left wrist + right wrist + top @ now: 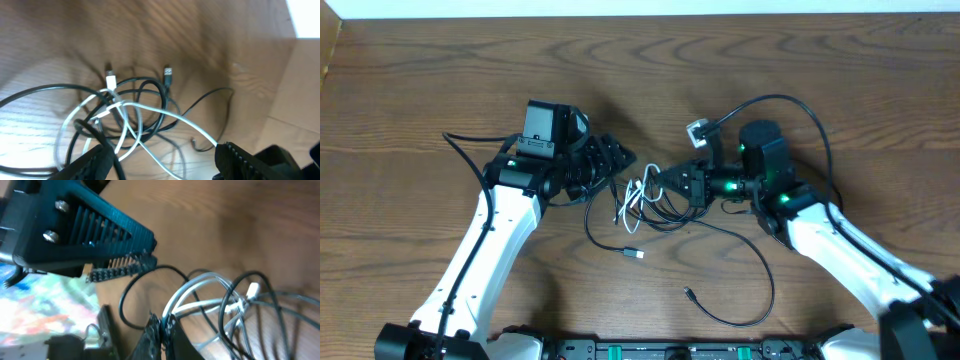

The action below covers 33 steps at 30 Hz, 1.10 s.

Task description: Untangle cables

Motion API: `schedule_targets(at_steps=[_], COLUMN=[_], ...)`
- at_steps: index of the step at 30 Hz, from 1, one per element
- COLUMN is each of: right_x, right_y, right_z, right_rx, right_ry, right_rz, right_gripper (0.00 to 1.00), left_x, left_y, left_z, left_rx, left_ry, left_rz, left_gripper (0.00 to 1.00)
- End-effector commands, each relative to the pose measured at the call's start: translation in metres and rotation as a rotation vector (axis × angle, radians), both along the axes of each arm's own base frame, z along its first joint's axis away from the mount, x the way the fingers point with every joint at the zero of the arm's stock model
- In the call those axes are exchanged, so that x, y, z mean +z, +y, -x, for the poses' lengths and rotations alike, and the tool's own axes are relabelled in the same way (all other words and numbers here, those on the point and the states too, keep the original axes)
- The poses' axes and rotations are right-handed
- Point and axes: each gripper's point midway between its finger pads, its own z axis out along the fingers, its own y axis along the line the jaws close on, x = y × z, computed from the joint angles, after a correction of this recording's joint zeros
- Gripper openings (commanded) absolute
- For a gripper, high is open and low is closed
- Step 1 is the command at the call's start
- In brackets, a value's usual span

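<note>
Your right claw (161, 325) pinches the white cable (200, 292); left claw (165, 160) gapes open. Draw slowly, watching the black cables (720, 235).

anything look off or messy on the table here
Yes: the white cable and black cables are still knotted in a heap at mid-table between the left end effector and right end effector, loops crossing each other.

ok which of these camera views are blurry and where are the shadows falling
Overhead: sharp and evenly lit, soft shadows beside both arms. Left wrist: soft motion blur, the white cable glares, dark shadow on the table. Right wrist: blurriest, the left claw looms dark and out of focus.
</note>
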Motion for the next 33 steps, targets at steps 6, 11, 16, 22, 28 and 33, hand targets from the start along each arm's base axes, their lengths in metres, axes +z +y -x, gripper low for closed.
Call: schedule_targets(at_steps=[6, 11, 16, 22, 28, 33], right_x=[0.095, 0.136, 0.133, 0.077, 0.031, -0.012], right_y=[-0.019, -0.015, -0.018, -0.048, -0.062, -0.03], right_z=[-0.02, -0.008, -0.009, -0.014, 0.005, 0.027], right_rx=[-0.139, -0.094, -0.109, -0.257, -0.292, -0.179], right_ry=[-0.239, -0.311, -0.296, -0.132, 0.006, 0.047], right_rz=[0.063, -0.009, 0.011, 0.244, 0.427, 0.521], right_gripper=[0.01, 0.01, 0.01, 0.01, 0.06, 0.24], left_x=[0.016, 0.019, 0.023, -0.013, -0.03, -0.031], left_y=[-0.021, -0.038, -0.056, -0.007, 0.031, 0.042], left_z=[-0.001, 0.004, 0.003, 0.003, 0.014, 0.012], left_rx=[-0.022, -0.058, -0.191, -0.089, -0.021, 0.096], left_ry=[-0.032, -0.042, -0.187, -0.144, -0.066, -0.035], left_rz=[0.077, 0.092, 0.023, -0.303, -0.494, -0.515], left_gripper=[0.7, 0.7, 0.7, 0.49, 0.43, 0.41])
